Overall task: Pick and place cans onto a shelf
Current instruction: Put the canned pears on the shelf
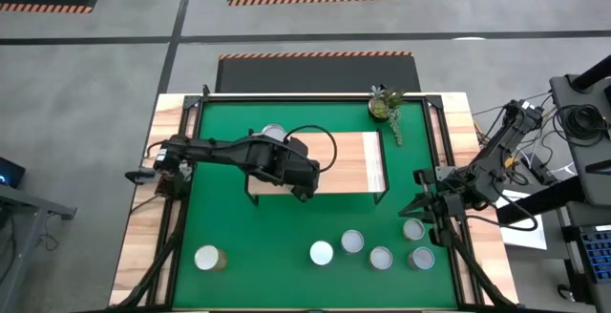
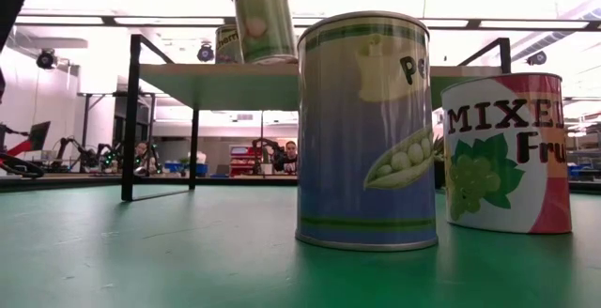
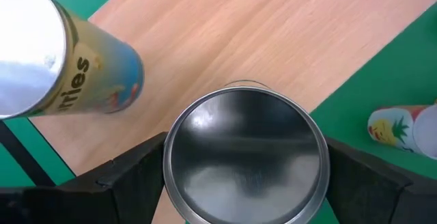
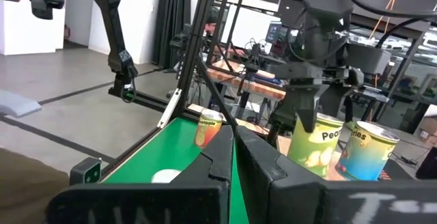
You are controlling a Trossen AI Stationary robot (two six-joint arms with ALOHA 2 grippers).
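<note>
My left gripper (image 1: 304,177) is over the shelf (image 1: 353,160) and shut on a green pear-label can (image 3: 246,156). In the low view, this can (image 2: 263,17) is at the shelf's top, slightly tilted; I cannot tell whether its bottom touches the wood. A second can (image 1: 272,134) stands upright on the shelf's far left part and also shows in the left wrist view (image 3: 41,67). Several cans stand on the green mat, among them a pea can (image 2: 366,130) and a mixed-fruit can (image 2: 507,153). My right gripper (image 1: 425,203) waits shut at the mat's right edge. My left gripper pinches the can's side wall just below its silver top rim (image 3: 171,162), one finger (image 3: 136,169) on each of two opposite sides. The fingers come from above, pointing down. The can hangs nearly upright over the shelf's near edge.
A small potted plant (image 1: 385,105) stands at the mat's far right corner. Cans on the mat stand near the front: one at the left (image 1: 208,258), several at the right (image 1: 381,257). The shelf's right half (image 1: 358,156) is bare wood.
</note>
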